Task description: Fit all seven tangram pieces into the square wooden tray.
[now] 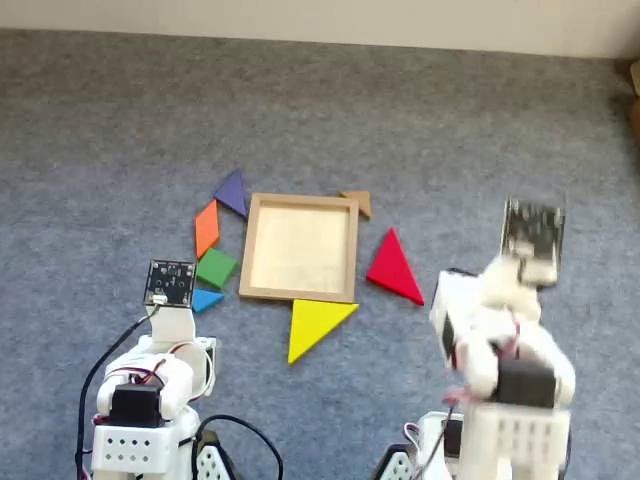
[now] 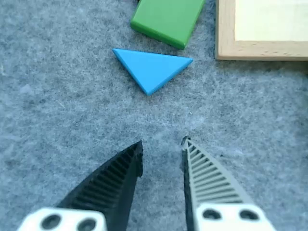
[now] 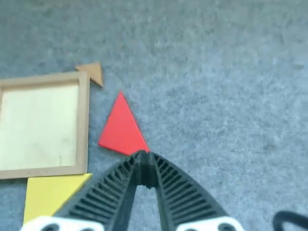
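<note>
The square wooden tray (image 1: 248, 250) lies on the grey carpet with nothing in it. Around it lie a purple triangle (image 1: 232, 190), an orange parallelogram (image 1: 206, 227), a green square (image 1: 216, 267), a small blue triangle (image 1: 207, 299), a yellow triangle (image 1: 315, 324), a red triangle (image 1: 394, 267) and a brown triangle (image 1: 358, 202). My left gripper (image 2: 162, 144) hangs open just short of the blue triangle (image 2: 151, 68), apart from it. My right gripper (image 3: 143, 155) is shut and empty, its tips well above the carpet, to the right of the red triangle (image 3: 121, 128).
Open carpet stretches beyond the tray and to both sides. A pale wall edge (image 1: 320, 25) runs along the far side. The tray's corner (image 2: 226, 48) and the green square (image 2: 168, 19) sit close past the blue triangle.
</note>
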`<state>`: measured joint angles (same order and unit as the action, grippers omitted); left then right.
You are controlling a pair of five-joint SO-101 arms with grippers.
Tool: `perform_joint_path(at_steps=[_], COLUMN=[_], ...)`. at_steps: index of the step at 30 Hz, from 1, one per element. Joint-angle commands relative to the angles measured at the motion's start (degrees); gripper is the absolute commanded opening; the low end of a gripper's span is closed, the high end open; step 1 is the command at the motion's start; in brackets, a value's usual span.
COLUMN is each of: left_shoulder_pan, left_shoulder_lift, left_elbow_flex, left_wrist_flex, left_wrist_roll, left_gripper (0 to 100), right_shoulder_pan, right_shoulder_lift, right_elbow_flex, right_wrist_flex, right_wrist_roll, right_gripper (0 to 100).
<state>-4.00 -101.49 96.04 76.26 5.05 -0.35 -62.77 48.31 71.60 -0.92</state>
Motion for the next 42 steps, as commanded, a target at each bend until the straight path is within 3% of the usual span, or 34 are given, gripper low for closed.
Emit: perform_joint_path(at_steps=[1, 9, 11, 17, 21, 42], left_shoulder_pan=[-0.84, -0.84, -0.84, -0.84, -0.84, -0.84], left_shoulder_lift=[-2.51, -2.51, -2.51, -2.51, -2.51, -2.51], left_elbow_flex=[1.10, 1.10, 1.10, 1.10, 1.10, 1.10], left_wrist_flex=[0.35, 0.35, 0.35, 0.35, 0.35, 0.35], left_wrist_roll=[0.35, 0.35, 0.35, 0.35, 0.35, 0.35], left_gripper=[14, 14, 14, 14, 14, 14], right_shoulder_pan=[0.22, -8.04, -11.65, -15.08, -16.66, -22.29], right_shoulder_lift=[10.68, 21.85, 24.40, 31.52, 36.09, 64.75], right_elbow_flex=[-9.01, -13.49, -13.58, -15.69, -18.33, -30.99], right_wrist_flex=[-0.04, -0.04, -0.13, -1.89, -3.38, -5.05], right_wrist_roll=[-0.18, 0.18, 3.78, 6.42, 3.69, 3.87], right_gripper=[2.4, 2.5, 4.0, 24.4, 32.4, 33.3])
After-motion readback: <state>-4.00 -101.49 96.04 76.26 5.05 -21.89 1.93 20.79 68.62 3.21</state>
